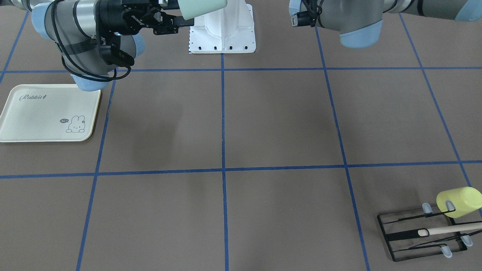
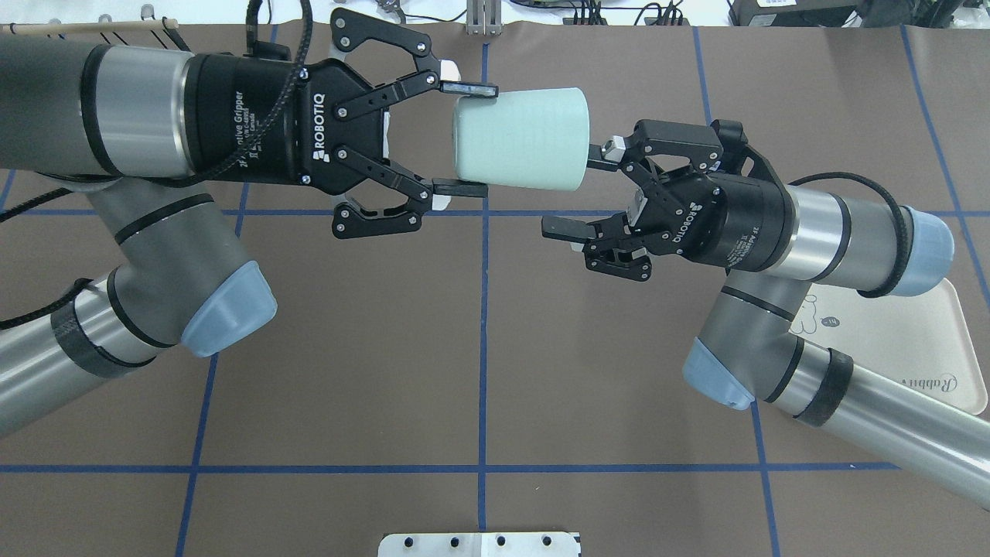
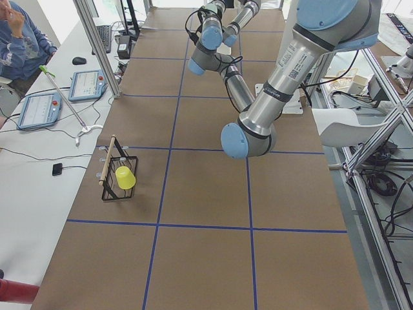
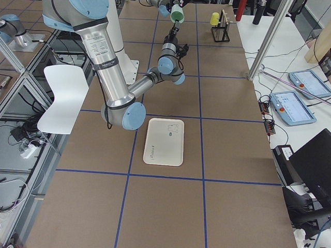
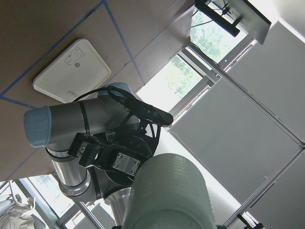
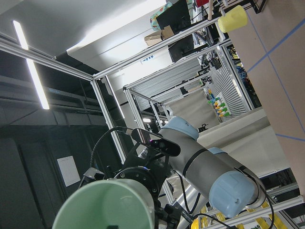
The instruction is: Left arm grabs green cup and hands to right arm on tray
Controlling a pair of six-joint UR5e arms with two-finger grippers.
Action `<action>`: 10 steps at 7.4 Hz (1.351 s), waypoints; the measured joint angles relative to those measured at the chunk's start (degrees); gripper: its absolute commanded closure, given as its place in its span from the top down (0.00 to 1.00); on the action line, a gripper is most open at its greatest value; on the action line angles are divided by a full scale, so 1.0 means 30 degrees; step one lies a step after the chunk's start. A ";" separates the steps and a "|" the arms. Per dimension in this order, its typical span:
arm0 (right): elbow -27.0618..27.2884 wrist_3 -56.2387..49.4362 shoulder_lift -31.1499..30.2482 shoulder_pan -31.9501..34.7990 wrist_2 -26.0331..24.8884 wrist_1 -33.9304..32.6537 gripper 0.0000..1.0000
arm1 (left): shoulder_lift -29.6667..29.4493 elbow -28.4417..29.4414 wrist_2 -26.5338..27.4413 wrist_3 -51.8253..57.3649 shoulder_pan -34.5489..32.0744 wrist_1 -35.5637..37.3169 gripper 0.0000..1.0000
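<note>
The pale mint-green cup lies horizontal in the air over the table's middle. My left gripper is shut on its base end, one finger on each side. The cup's mouth faces my right gripper, which is open. That gripper's upper finger reaches the cup's rim and its lower finger is below the cup, apart from it. The cup also shows at the top of the front view, beside my right gripper. The cream tray lies flat under my right arm, with nothing on it, and it also shows in the overhead view.
A yellow-green cup hangs on a black wire rack with a wooden stick, at the table's far left corner. The white robot base plate sits at the table's near edge. A person and tablets are beyond the table's far side.
</note>
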 measured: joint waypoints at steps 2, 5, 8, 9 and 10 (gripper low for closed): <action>0.0030 -0.0001 -0.0058 -0.0045 -0.0058 0.0412 0.40 | -0.0063 0.0049 0.0207 0.0080 0.0282 0.0020 0.00; 0.0184 0.0000 -0.0106 -0.0054 -0.0131 0.0814 0.14 | -0.0080 0.0167 0.0296 0.0124 0.0494 0.0022 0.00; 0.0196 0.0000 -0.0245 -0.0031 -0.0206 0.1206 0.00 | -0.0083 0.0187 0.0279 0.0147 0.0611 0.0017 1.00; 0.0218 0.0004 -0.0322 -0.0028 -0.0201 0.1284 0.00 | -0.0064 0.0180 0.0279 0.0185 0.0634 0.0010 1.00; 0.0252 0.0017 -0.0349 -0.0011 -0.0196 0.1322 0.00 | -0.0025 0.0142 0.0272 0.0203 0.0649 0.0001 1.00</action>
